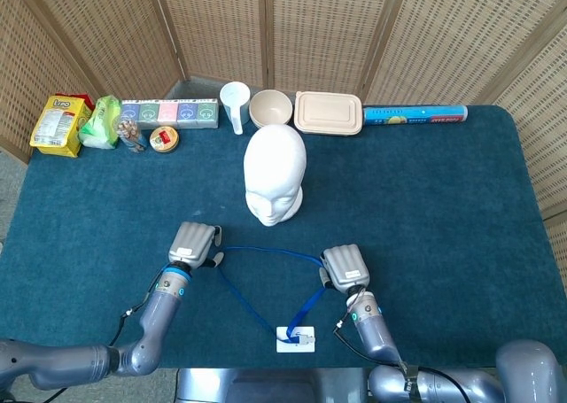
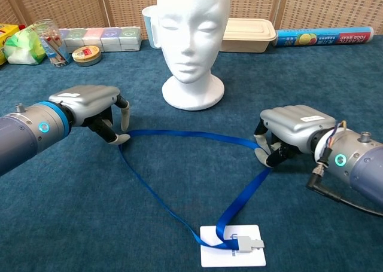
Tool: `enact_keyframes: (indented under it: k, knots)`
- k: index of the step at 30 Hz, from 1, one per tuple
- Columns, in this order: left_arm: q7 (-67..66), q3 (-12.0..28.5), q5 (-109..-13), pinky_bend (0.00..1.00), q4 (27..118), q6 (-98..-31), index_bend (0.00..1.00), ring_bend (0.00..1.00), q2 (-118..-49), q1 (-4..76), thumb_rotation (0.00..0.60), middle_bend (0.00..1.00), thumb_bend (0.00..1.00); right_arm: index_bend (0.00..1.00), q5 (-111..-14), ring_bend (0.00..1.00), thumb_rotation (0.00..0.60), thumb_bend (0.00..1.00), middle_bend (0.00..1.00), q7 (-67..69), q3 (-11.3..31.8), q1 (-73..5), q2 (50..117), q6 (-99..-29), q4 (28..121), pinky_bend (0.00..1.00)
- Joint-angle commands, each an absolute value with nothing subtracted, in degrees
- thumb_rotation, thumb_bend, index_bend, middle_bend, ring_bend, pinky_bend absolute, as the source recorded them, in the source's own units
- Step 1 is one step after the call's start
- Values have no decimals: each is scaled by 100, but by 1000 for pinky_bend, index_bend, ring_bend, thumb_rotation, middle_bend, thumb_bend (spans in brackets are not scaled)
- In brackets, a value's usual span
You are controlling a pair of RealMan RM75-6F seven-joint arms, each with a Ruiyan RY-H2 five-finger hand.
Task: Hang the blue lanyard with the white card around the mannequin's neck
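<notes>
The white mannequin head (image 1: 275, 173) (image 2: 192, 39) stands upright mid-table, facing me. The blue lanyard (image 1: 266, 253) (image 2: 185, 138) lies on the dark teal cloth in front of it, spread into a triangle. Its white card (image 1: 295, 338) (image 2: 233, 254) lies flat near the front edge. My left hand (image 1: 195, 244) (image 2: 90, 107) pinches the strap at the triangle's left corner, fingers curled down. At the right corner my right hand (image 1: 345, 267) (image 2: 293, 131) grips the strap the same way. The strap runs in a slack curve between the two hands, just short of the mannequin's base.
Along the back edge stand a yellow snack bag (image 1: 60, 125), a green bag (image 1: 100, 122), a row of small boxes (image 1: 170, 112), a round tin (image 1: 164, 139), a white cup (image 1: 235, 104), a bowl (image 1: 271, 109), a beige lidded box (image 1: 329, 112) and a food-wrap roll (image 1: 415, 114). A wicker screen (image 1: 354, 31) closes off the rear.
</notes>
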State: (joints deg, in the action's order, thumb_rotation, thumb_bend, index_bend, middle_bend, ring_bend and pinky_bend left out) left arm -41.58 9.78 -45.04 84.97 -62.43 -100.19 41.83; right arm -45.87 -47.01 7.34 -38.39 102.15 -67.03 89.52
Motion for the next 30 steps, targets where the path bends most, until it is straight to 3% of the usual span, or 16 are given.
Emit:
enact_keyframes:
  k: [1, 14, 30]
  knots:
    - [-4142, 965, -4484, 1000, 8457, -6234, 492, 1000, -10054, 4190, 506, 1000, 325, 667, -4576, 1000, 513, 585, 1000, -4704, 732, -3839, 10209, -6702, 8952, 1000]
    - [-4101, 968, -4461, 1000, 8373, -6265, 599, 1000, -10144, 4227, 513, 1000, 372, 667, -4535, 1000, 516, 586, 1000, -4708, 731, -3828, 10193, -6728, 8948, 1000]
    - [-4145, 933, -4412, 1000, 8353, -6278, 615, 1000, -10123, 4242, 520, 1000, 414, 667, -4479, 1000, 518, 586, 1000, -4709, 740, -3820, 10178, -6748, 8964, 1000]
